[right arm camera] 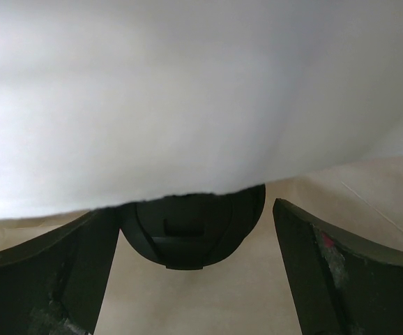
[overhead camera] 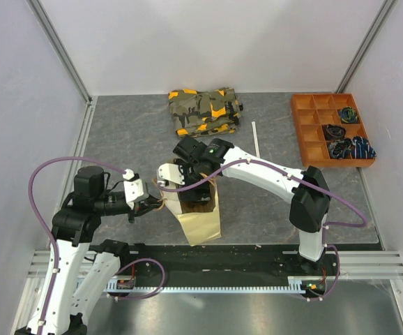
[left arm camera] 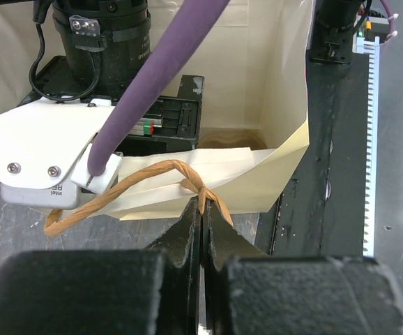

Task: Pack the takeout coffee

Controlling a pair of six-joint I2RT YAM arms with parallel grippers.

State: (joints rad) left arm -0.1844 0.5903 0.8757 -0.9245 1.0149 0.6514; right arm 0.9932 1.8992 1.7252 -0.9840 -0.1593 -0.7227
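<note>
Tabletop (overhead camera: pixel 132 132) mottled grey, white walls (overhead camera: pixel 208 42); left jaws clamp bag handle (left arm camera: pixel 153 171), right jaws apart at bag mouth.

Both arms meet over the near half of the table (overhead camera: pixel 125 132).
The left arm (overhead camera: pixel 83 213) reaches to the right, its pincer (left arm camera: pixel 203 209) pressed tight on a twisted paper handle (left arm camera: pixel 139 180). The right arm (overhead camera: pixel 271 174) stretches left from the near edge, wrist bent down, its pincer (right arm camera: pixel 194 209) spread wide.
</note>
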